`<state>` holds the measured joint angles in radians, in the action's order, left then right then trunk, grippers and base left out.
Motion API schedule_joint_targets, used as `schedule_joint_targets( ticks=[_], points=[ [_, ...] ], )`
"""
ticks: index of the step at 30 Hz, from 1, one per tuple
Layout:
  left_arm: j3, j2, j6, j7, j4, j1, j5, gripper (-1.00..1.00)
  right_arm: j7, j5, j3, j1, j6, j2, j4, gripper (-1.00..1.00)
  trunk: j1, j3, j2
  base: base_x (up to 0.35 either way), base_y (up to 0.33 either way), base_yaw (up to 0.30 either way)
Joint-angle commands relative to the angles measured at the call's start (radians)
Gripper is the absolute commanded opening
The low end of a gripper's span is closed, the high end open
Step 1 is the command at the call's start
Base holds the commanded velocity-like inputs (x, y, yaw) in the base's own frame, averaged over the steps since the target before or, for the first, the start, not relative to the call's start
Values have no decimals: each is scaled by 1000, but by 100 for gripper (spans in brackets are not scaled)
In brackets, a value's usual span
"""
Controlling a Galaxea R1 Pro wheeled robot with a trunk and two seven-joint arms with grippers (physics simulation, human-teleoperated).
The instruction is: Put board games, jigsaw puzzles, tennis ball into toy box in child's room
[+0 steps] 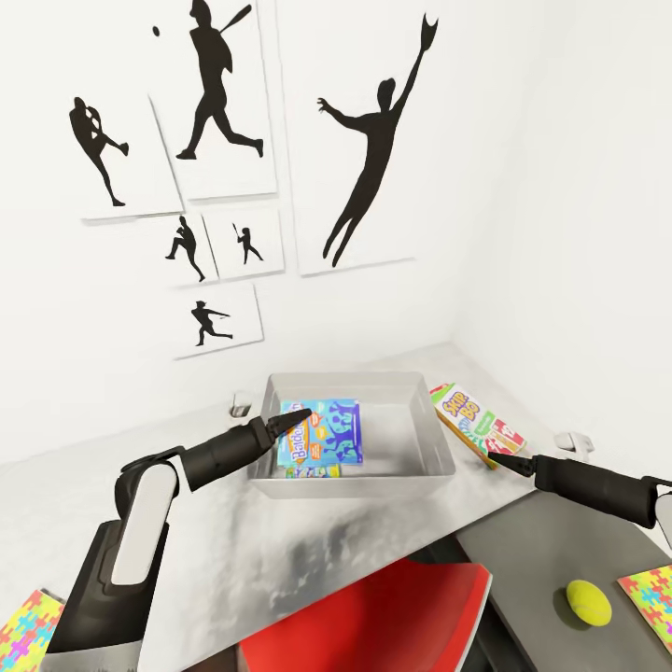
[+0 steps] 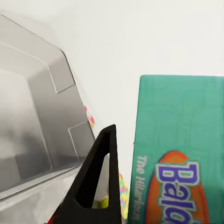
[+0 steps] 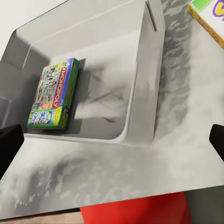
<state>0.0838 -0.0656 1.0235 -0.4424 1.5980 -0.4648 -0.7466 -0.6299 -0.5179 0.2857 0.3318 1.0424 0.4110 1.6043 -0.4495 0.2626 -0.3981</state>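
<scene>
The grey tub (image 1: pixel 431 439) sits on the light grey desk (image 1: pixel 280 541) at about twelve o'clock from the robot, under the black baseball silhouettes (image 1: pixel 373 168) on the white wall.

The left gripper (image 1: pixel 291 420) reaches over the tub's near-left rim and pinches the edge of a blue-green game box (image 1: pixel 327 431), holding it above the tub floor; in the left wrist view one black finger (image 2: pixel 95 182) stands right beside the teal lid (image 2: pixel 179 154).

A green-edged game box (image 3: pixel 53 93) lies flat inside the tub, near one end wall.

The right gripper (image 1: pixel 509 462) hovers just off the tub's right side, at about two o'clock, its fingertips (image 3: pixel 9 144) spread wide and holding nothing.

Just beyond it, a yellow-orange game box (image 1: pixel 476 422) lies on the desk beside the tub.

On the dark grey wing at four o'clock, the ball (image 1: pixel 588 602) rests near a jigsaw square (image 1: pixel 653 602).

A second jigsaw (image 1: pixel 23 635) lies at eight o'clock.

A red chair (image 1: pixel 383 621) stands under the desk.
</scene>
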Motion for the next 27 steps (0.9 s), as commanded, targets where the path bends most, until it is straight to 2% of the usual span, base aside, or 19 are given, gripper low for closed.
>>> schedule_joint_targets(
  ticks=[1,5,9,10,13,19,27],
  points=[
    [3,-1,6,-8,0,-1,5,-100,-8,6,1,1,5,0,0,100,-1,2,-2,0,0,-2],
    [28,-1,6,8,-16,-44,5,-100,-8,6,0,1,5,0,0,100,-1,2,-2,0,0,-1],
    [59,-3,8,40,-61,-136,4,-100,-8,6,-2,1,5,0,0,100,-1,2,-2,0,0,0],
    [59,-3,8,40,-61,-136,4,-100,-8,6,-2,1,5,0,0,100,-1,2,-2,0,0,0],
    [68,-10,8,65,-108,-198,3,-100,-8,6,-3,1,5,0,0,100,-1,2,-2,0,0,0],
    [77,-15,6,88,-184,-256,2,-100,-8,6,-8,0,5,-4,0,100,-1,2,-2,0,0,0],
    [86,-17,1,103,-354,-313,3,-100,-8,5,-14,-2,5,-9,0,100,-1,2,-2,0,0,-102]
  ],
)
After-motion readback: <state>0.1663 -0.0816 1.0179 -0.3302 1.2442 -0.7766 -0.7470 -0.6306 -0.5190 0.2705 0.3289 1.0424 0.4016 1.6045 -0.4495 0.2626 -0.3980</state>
